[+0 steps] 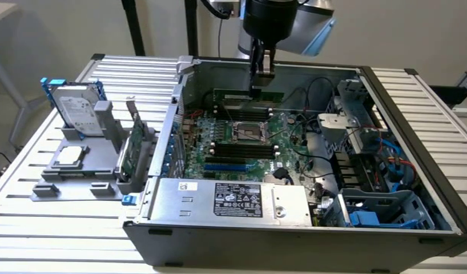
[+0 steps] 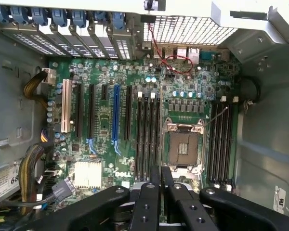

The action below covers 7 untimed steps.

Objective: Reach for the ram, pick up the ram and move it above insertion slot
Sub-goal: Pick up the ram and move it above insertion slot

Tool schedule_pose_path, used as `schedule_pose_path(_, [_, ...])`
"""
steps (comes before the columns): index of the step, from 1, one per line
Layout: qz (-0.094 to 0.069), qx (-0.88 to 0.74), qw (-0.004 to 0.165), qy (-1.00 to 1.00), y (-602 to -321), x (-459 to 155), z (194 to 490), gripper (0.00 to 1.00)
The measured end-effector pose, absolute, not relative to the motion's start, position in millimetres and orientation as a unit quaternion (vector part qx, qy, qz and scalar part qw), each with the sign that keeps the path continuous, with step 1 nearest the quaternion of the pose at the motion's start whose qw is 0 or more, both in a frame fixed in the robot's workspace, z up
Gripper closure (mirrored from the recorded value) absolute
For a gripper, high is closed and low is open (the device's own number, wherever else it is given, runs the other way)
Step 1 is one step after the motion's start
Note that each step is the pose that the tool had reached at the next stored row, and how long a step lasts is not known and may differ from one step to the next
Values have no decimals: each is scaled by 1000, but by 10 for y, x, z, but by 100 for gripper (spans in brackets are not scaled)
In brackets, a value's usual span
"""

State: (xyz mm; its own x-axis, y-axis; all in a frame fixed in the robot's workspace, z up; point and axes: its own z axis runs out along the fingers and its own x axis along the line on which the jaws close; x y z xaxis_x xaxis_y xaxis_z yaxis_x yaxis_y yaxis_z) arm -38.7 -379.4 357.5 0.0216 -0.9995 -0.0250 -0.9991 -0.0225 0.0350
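— One thing first: what's in your gripper (image 1: 258, 85)?

— I have the ram (image 1: 237, 95). My fingers (image 2: 149, 202) are pressed nearly together, pinching the thin green stick on its long upper edge, as best I can judge. It hangs in the upper middle of the exterior frame, inside the open computer case (image 1: 218, 240), above the motherboard (image 1: 241, 162).

— Is it over a slot?

— Roughly. It sits on the near side of the CPU socket (image 1: 253, 132), over the black slots (image 2: 221, 144) between the socket and the blue slot. I can't tell whether it is exactly over one of them.

— So what makes this step go well?

— Alignment, I'd say. The stick should lie level and parallel to the slot's length, with both ends inside the end clips. My grip looks near the middle, which helps against tilting. I'd move slowly and correct sideways in small amounts, staying clear of the cables at the exterior frame's right.
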Motion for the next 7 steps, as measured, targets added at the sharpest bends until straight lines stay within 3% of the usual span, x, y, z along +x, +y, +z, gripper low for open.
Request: schedule_pose_path(7, [-21,715,4,-699,-3794,-387,3575,87])
